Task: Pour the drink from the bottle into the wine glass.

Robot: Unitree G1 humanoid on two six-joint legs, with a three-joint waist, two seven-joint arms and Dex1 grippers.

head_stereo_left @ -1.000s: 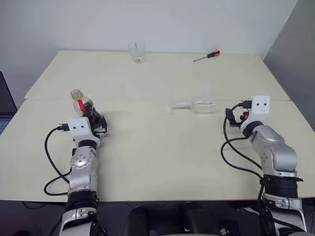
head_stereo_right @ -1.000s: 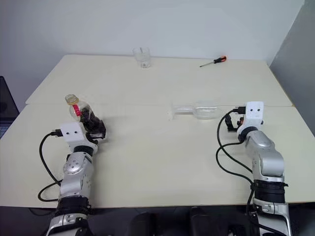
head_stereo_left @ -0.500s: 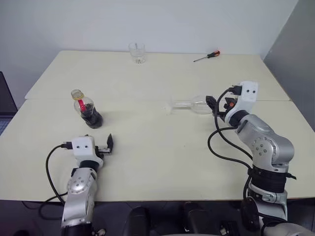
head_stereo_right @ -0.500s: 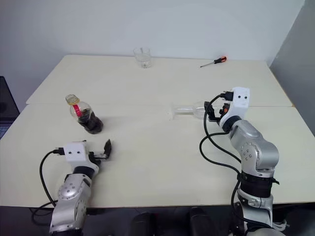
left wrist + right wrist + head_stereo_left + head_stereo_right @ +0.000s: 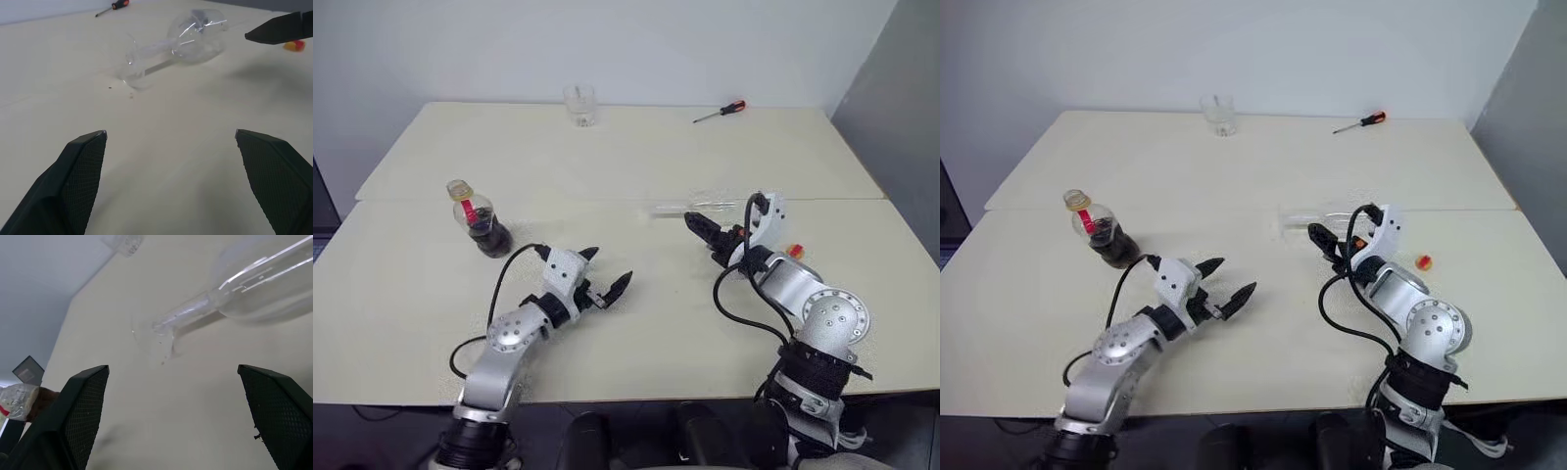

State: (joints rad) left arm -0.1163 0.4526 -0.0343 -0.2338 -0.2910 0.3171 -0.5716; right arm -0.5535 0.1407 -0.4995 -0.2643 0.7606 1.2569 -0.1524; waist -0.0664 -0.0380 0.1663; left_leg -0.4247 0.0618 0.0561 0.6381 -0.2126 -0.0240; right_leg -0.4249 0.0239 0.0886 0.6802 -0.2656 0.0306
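The table (image 5: 636,157) offers a broad open band between the near objects and the far edge. Two items stand at the far edge: a tumbler (image 5: 578,104) left of centre and a screwdriver (image 5: 719,112) to its right, well apart from each other. The bottle (image 5: 480,219) stands upright on the left, with bare surface on all sides. The wine glass (image 5: 700,205) lies on its side right of centre, foot pointing left. The right gripper (image 5: 707,231), fingers spread, sits just near of the glass bowl. The left gripper (image 5: 605,276), fingers spread, occupies the near centre. Bare surface separates the two grippers. A small red-and-yellow object (image 5: 794,251) lies just right of the right arm.
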